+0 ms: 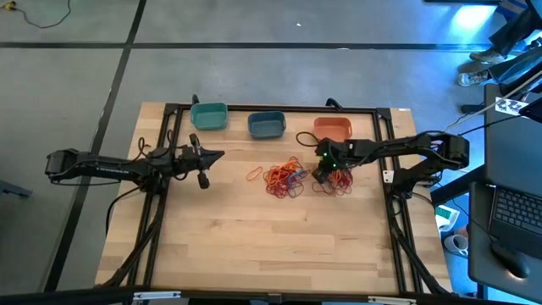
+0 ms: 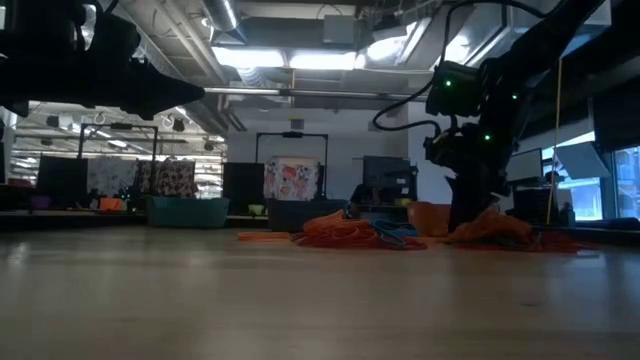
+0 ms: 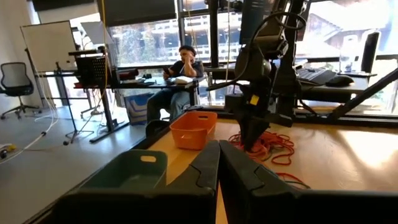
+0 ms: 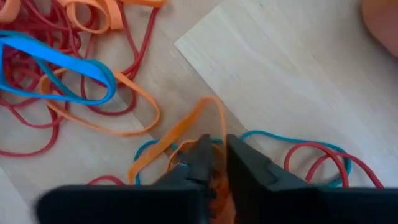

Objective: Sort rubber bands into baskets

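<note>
Right of the tabletop's centre, the right pincer (image 4: 214, 163) pinches an orange rubber band (image 4: 186, 127) for the orange basket (image 1: 333, 128); left pincer (image 1: 206, 158) waits clenched.

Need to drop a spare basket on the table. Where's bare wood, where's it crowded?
Free: the whole near half of the table, below the rubber bands. Also the left side under the left gripper, which hangs shut. Crowded: the far edge with the baskets, and the right-centre, where the right gripper is in the bands.

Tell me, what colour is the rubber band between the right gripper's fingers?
Orange. The right gripper pinches an orange rubber band; the right wrist view shows it best.
</note>
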Available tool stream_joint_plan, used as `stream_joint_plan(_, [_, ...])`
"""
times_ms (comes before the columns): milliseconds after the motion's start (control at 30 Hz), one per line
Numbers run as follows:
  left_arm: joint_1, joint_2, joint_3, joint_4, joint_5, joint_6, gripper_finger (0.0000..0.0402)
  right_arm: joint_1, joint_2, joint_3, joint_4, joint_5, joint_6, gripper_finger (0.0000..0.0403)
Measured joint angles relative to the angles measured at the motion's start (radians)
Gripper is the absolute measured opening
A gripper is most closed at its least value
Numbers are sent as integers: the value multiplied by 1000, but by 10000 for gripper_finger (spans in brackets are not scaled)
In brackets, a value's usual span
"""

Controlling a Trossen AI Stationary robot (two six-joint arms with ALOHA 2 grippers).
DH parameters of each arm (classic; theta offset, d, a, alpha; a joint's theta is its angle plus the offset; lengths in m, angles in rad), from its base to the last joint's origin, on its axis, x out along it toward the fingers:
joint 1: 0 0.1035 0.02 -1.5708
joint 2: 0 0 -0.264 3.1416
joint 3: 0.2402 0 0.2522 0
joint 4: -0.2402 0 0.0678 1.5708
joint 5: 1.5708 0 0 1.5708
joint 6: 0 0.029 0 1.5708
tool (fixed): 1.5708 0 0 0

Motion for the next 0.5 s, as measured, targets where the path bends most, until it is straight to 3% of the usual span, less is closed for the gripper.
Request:
stream_joint_plan(67, [-4, 0, 0, 0, 0, 9, 5, 0, 0, 0, 1, 2, -16, 9])
stream_joint_plan(167, [-9, 0, 0, 6, 1, 10, 5, -1, -1, 17, -18, 56, -34, 20])
stream_joint_plan(500, [-7, 0, 0, 33, 1, 42, 5, -1, -27, 182, -121, 393, -204, 10])
